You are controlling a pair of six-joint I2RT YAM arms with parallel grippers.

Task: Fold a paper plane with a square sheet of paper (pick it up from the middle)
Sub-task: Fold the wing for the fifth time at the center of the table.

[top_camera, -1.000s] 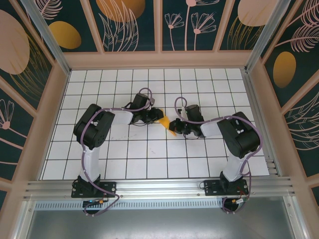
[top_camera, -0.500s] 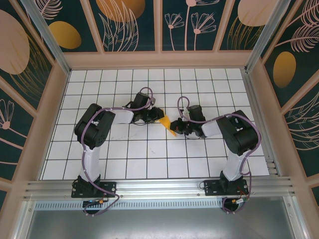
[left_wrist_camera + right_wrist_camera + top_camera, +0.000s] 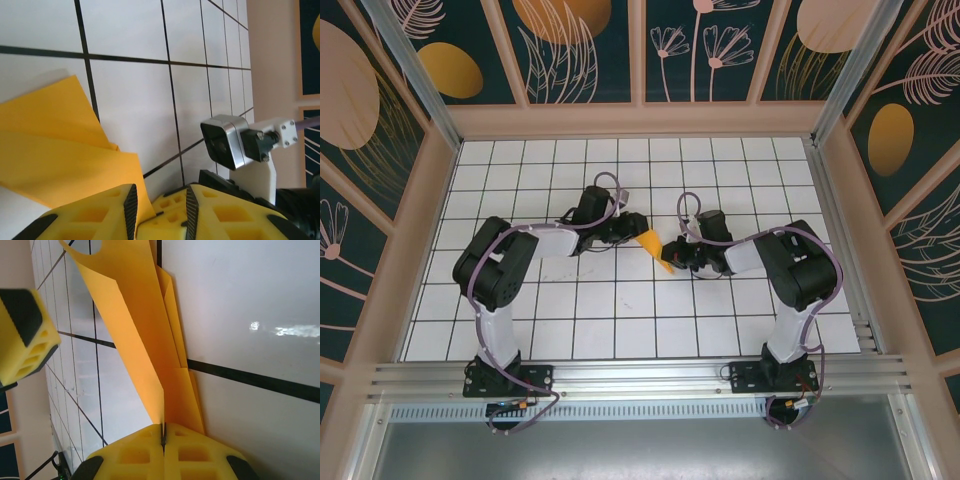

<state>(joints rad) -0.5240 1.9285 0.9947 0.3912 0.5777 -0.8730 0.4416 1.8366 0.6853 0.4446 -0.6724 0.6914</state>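
Note:
The square sheet of paper (image 3: 658, 252) is folded into a narrow, pointed orange paper plane with several layers, lying mid-table between both grippers. My right gripper (image 3: 674, 256) is shut on its rear crease; in the right wrist view one flap of the paper (image 3: 145, 340) stands up out of the closed right gripper (image 3: 163, 431). My left gripper (image 3: 636, 230) sits at the other end, open. In the left wrist view the paper (image 3: 60, 150) runs beside the left pad of the left gripper (image 3: 161, 194), and the right gripper's yellow fingers lie between the jaws.
The white gridded table (image 3: 620, 300) has bare tiles all round the two grippers. The right arm's wrist camera (image 3: 225, 142) is close in front of my left gripper. A left fingertip (image 3: 25, 340) shows at the left of the right wrist view. Patterned walls enclose the table.
The left arm's elbow has swung down and to the left, and its gripper has risen with its jaws slightly wider. The right gripper keeps its hold in place.

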